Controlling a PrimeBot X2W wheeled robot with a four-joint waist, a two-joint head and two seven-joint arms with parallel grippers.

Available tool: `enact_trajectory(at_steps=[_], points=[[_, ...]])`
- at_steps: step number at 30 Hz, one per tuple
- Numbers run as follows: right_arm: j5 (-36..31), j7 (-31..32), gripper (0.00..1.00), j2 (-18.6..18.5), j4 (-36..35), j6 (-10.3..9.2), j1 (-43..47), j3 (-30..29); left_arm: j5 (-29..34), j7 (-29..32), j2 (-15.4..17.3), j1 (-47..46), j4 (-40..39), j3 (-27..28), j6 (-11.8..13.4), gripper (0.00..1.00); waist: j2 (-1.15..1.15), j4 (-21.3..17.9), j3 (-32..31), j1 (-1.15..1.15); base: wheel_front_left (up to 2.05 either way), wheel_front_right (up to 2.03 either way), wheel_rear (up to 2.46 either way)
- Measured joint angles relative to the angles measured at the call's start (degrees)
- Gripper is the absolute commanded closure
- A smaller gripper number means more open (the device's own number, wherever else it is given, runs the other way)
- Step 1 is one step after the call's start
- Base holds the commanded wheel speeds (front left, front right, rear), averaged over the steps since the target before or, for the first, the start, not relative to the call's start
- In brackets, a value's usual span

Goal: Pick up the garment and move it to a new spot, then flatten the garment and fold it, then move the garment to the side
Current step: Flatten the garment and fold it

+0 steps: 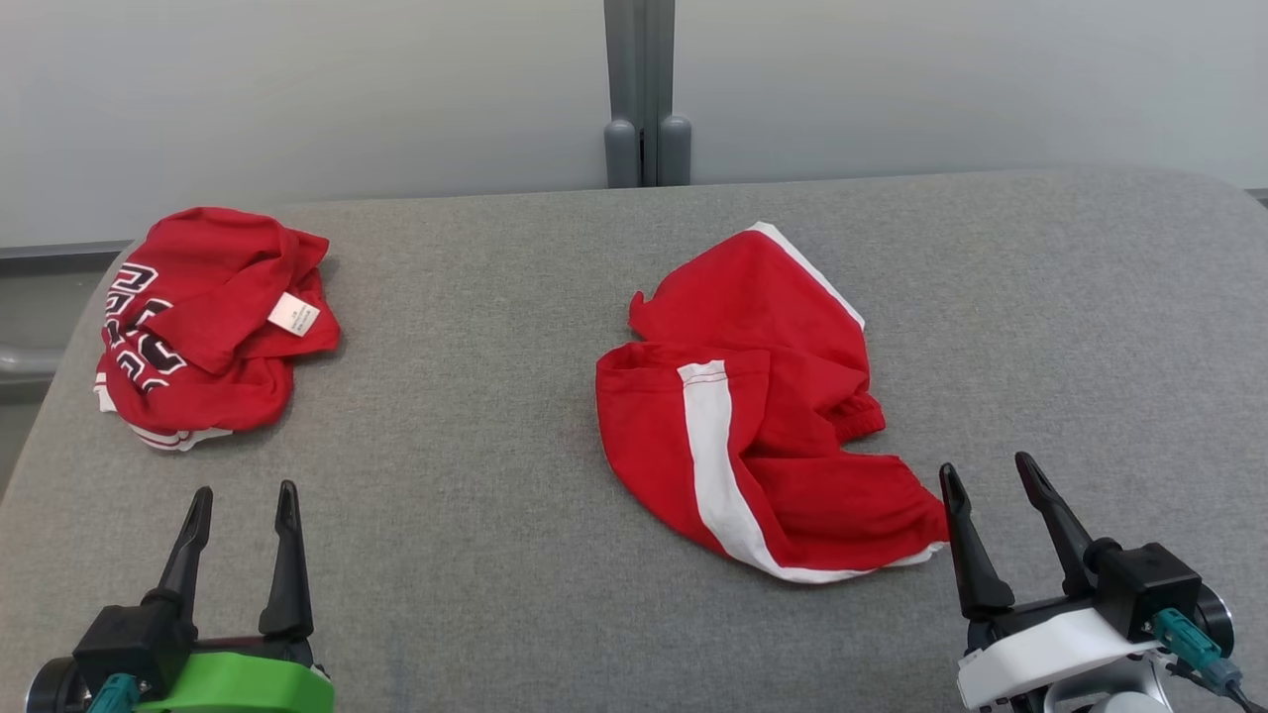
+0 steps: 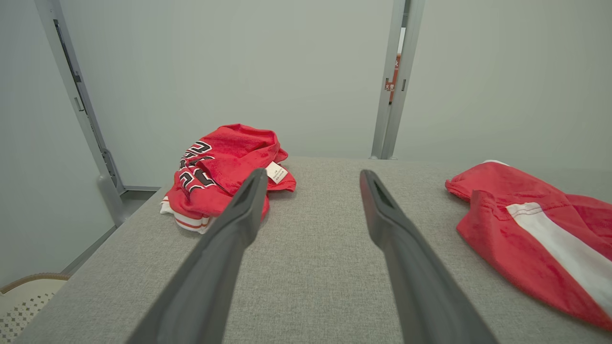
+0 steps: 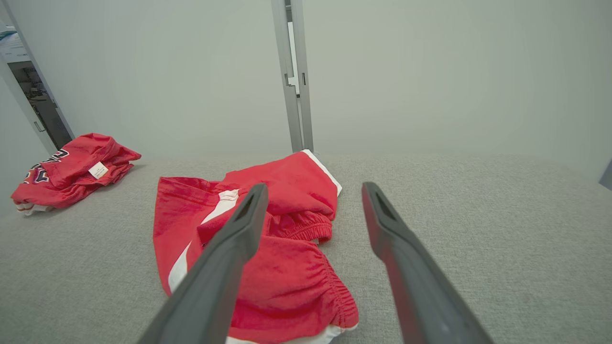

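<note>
A crumpled red garment with white side stripes [image 1: 773,416], shorts by the look of the elastic waist, lies near the middle of the grey table [image 1: 495,555]. It also appears in the left wrist view [image 2: 526,224] and the right wrist view [image 3: 296,191]. My right gripper [image 1: 986,462] stands open just right of its near corner, fingers apart and empty, hovering over the near hem [image 3: 314,185]. My left gripper [image 1: 246,490] is open and empty at the front left [image 2: 313,172]. A bunched red jersey with black lettering [image 1: 213,327] lies at the far left [image 2: 224,153].
The table is covered in grey fabric with rounded corners. A grey post [image 1: 641,99] stands behind its far edge against a pale wall. A pale perforated basket [image 2: 24,296] sits on the floor off the table's left side.
</note>
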Motion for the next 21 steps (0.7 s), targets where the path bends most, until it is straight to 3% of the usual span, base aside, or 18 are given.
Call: enact_trajectory(at_steps=[21], points=[[0.07,0.00,0.00,0.03,0.64,0.00,-0.05,0.16,0.96,0.00,-0.92,-0.04,0.91,1.23,-0.62,0.00,0.00,-0.07,-0.30,0.00,0.00,0.00,0.00]])
